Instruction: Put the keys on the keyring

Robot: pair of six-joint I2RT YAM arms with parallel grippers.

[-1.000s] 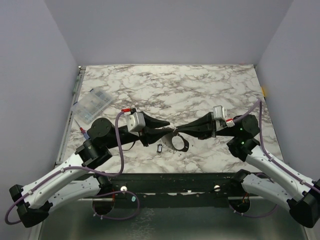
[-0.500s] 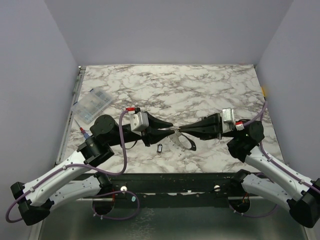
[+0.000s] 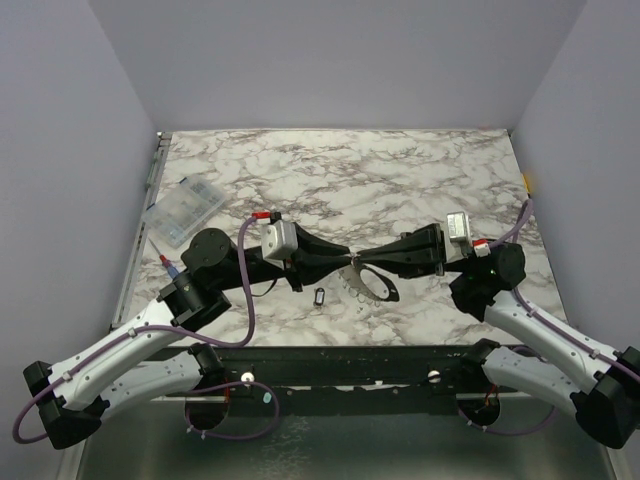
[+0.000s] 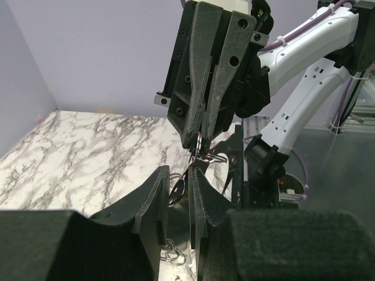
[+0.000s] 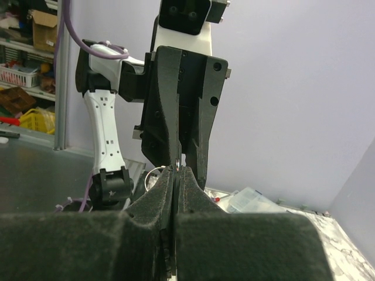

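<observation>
The keyring (image 3: 385, 292), a thin hoop that looks dark from above, hangs between my two gripper tips above the table's front middle. My right gripper (image 3: 366, 263) is shut on the hoop's top edge; in the right wrist view its pads (image 5: 177, 170) press together and the silvery hoop (image 5: 147, 177) curves off to the left. My left gripper (image 3: 348, 256) faces it tip to tip. Its jaws (image 4: 179, 181) stand a narrow gap apart with the hoop's edge (image 4: 214, 157) just beyond them. The key (image 3: 320, 296), a tiny dark oblong with a pale centre, lies on the marble in front of the left gripper.
A clear plastic box (image 3: 185, 210) lies at the table's left edge; it also shows in the right wrist view (image 5: 252, 199). Small wire loops (image 4: 169, 253) lie on the marble under my left jaws. Grey walls enclose the table on three sides.
Both grippers have shifted right, carrying the hoop with them. The left gripper has closed in until the tips meet. The key has not moved.
</observation>
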